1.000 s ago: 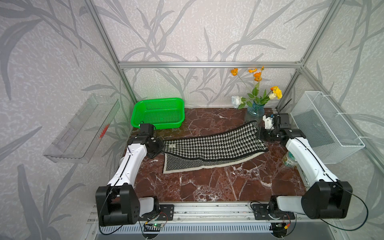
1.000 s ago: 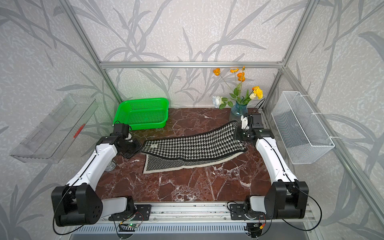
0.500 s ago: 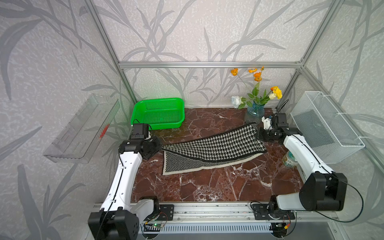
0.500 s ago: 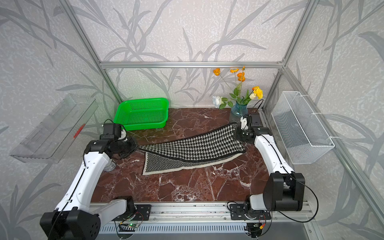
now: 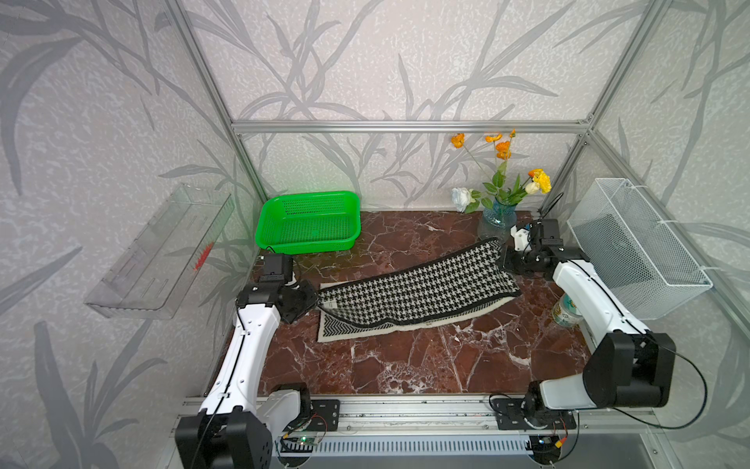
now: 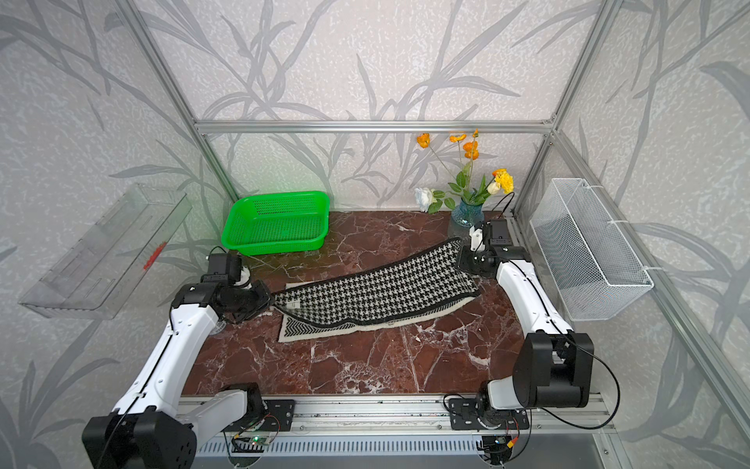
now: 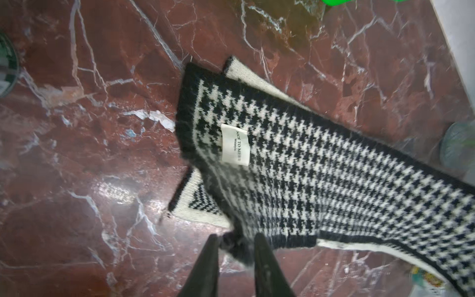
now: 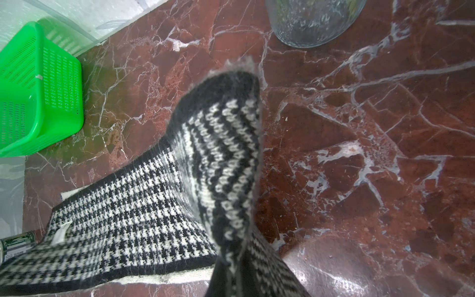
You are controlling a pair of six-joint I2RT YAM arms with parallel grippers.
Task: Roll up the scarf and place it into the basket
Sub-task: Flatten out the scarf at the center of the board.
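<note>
The left gripper [image 7: 235,237] has just parted its jaws, leaving a corner of the scarf [image 7: 308,167] slack at its tips on the table [image 7: 90,154]. The right gripper [image 5: 510,263] stays clamped on the far end. The scarf lies doubled between them, probably ready for rolling, and the basket [image 5: 312,243] beyond is empty.

**Q:** Which markings are legible?

**A:** One item. The cream sewn-in label [image 7: 235,145] on the houndstooth face of the scarf [image 7: 334,180] carries a black printed line. "NICE TO" reads clearly. The third word begins with "M" and is blurred beyond that. A smaller line beneath it is illegible.

**Q:** Any other print?

**A:** The can [image 8: 15,244] in the right wrist view bears fine print, too small to read. In a top view the label [image 5: 330,303] shows only as a pale patch.
</note>
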